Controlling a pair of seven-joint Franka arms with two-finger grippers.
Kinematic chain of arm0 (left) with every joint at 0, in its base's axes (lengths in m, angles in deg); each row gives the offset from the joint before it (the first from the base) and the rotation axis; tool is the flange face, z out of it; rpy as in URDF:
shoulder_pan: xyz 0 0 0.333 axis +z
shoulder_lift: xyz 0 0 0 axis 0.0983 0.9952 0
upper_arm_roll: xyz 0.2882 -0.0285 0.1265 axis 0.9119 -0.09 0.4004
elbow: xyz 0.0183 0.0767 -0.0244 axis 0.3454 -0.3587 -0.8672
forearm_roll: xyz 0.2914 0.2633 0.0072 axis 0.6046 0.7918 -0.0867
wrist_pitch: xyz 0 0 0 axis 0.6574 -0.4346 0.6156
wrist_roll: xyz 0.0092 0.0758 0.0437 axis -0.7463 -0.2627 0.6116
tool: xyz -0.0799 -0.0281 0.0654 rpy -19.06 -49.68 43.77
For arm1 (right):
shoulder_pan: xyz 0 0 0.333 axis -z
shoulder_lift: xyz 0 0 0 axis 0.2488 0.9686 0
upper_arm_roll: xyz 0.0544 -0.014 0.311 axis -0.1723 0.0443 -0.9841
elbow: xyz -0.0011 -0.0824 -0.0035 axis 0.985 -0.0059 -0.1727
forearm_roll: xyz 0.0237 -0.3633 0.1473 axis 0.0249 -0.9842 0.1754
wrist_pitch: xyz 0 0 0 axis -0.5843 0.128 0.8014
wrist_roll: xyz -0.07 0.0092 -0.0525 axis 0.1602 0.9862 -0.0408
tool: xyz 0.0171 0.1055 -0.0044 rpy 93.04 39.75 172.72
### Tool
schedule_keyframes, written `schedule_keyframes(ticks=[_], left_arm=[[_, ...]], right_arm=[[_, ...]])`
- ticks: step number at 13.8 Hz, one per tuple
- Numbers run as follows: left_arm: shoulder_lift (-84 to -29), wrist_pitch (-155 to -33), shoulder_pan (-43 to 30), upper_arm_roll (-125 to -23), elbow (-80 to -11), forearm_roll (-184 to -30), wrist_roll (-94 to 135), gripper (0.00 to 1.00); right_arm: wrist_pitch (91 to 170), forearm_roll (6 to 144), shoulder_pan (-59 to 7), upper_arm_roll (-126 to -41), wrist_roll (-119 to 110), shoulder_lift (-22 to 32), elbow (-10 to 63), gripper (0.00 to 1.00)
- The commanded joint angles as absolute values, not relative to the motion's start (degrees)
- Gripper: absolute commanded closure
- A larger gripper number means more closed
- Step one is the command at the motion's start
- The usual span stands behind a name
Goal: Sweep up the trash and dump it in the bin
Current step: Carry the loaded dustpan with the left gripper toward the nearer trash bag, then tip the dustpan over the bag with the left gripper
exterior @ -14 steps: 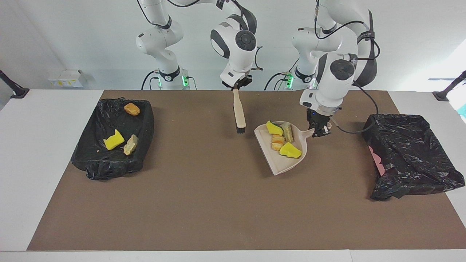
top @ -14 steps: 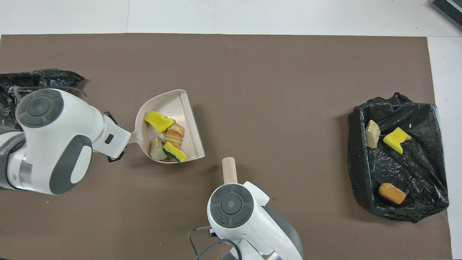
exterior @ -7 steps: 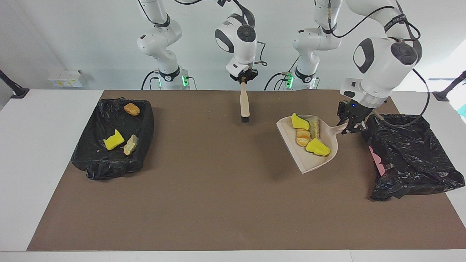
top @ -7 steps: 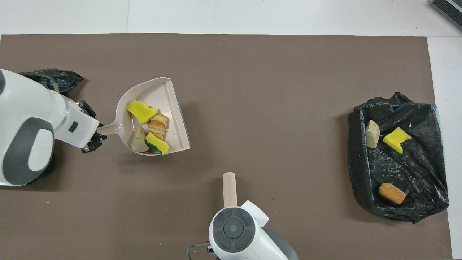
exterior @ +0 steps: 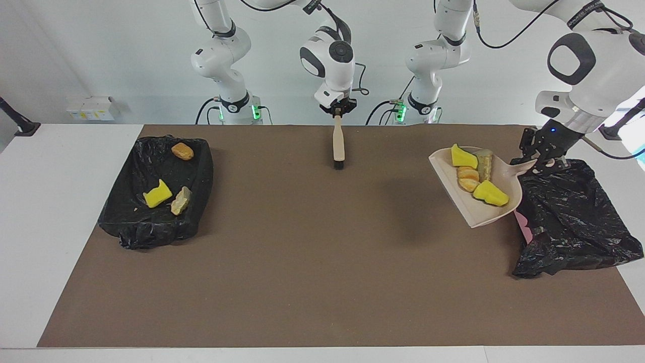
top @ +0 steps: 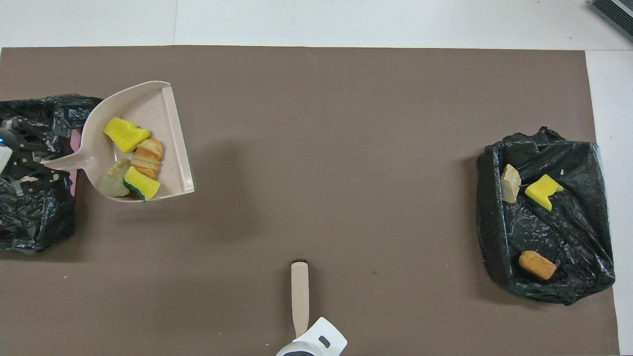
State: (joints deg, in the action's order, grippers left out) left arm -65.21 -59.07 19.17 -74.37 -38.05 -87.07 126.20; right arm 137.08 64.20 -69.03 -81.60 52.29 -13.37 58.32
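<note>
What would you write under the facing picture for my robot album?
Left gripper carries a dustpan of trash toward a bin; right gripper holds a brush.

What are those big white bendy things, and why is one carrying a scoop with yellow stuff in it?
They are two robot arms. One picture looks at them from across the table, the other from above. The left gripper holds a dustpan carrying four trash pieces, raised beside a black-bagged bin. The right gripper holds a brush hanging bristles down. Another black-lined bin, at the right arm's end, has three pieces in it.
</note>
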Motion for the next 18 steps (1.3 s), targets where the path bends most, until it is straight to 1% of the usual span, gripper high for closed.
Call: schedule_keyframes(ticks=[1, 3, 4, 6, 7, 8, 9, 10, 12, 14, 16, 18], left_arm=[[-63.7, -56.6, 24.3, -74.9, -34.4, -87.4, 130.9, 1.00], [-62.4, -56.0, 26.6, -74.8, -32.0, -84.9, 132.0, 1.00], [-61.4, -55.0, 28.4, -74.9, -30.5, -83.2, 132.8, 1.00], [-58.6, -53.2, 30.6, -74.8, -25.4, -80.0, 137.4, 1.00], [-56.8, -53.2, 32.1, -74.9, -23.8, -78.3, 139.7, 1.00], [-55.8, -53.9, 32.9, -74.9, -22.8, -76.6, 141.7, 1.00], [-54.1, -55.3, 33.1, -74.8, -21.4, -74.1, 143.7, 1.00], [-51.5, -56.5, 34.2, -74.7, -18.6, -71.2, 144.8, 1.00], [-49.2, -56.8, 35.3, -74.5, -14.2, -68.3, 144.9, 1.00], [-49.1, -62.3, 34.6, -74.1, -14.8, -62.7, 144.5, 1.00], [-49.1, -65.5, 34.4, -74.1, -15.5, -56.8, 143.6, 1.00], [-49.8, -70.1, 34.0, -74.1, -19.1, -50.5, 143.1, 1.00]], right_arm=[[138.3, 66.3, -68.6, -81.8, 50.8, -13.1, 59.2, 1.00], [138.0, 66.2, -68.6, -81.8, 50.1, -13.0, 59.1, 0.98], [137.9, 66.2, -68.6, -81.8, 49.6, -12.5, 58.9, 0.85], [137.6, 66.2, -68.5, -81.8, 47.5, -12.4, 58.7, 0.64], [137.5, 66.2, -68.5, -81.8, 47.1, -12.4, 58.7, 0.57], [137.5, 66.2, -68.5, -81.8, 47.1, -12.4, 58.6, 0.54], [137.5, 66.2, -68.3, -81.7, 47.1, -12.0, 58.4, 0.49], [137.4, 66.1, -67.9, -81.7, 47.0, -11.6, 57.6, 0.44], [136.6, 65.7, -66.7, -81.6, 47.1, -11.1, 55.4, 0.37], [134.5, 65.2, -63.8, -81.4, 46.1, -12.2, 52.4, 0.35], [127.7, 65.1, -58.8, -81.2, 45.2, -14.5, 47.6, 0.28], [120.0, 62.7, -52.3, -81.2, 43.4, -17.3, 44.3, 0.16]])
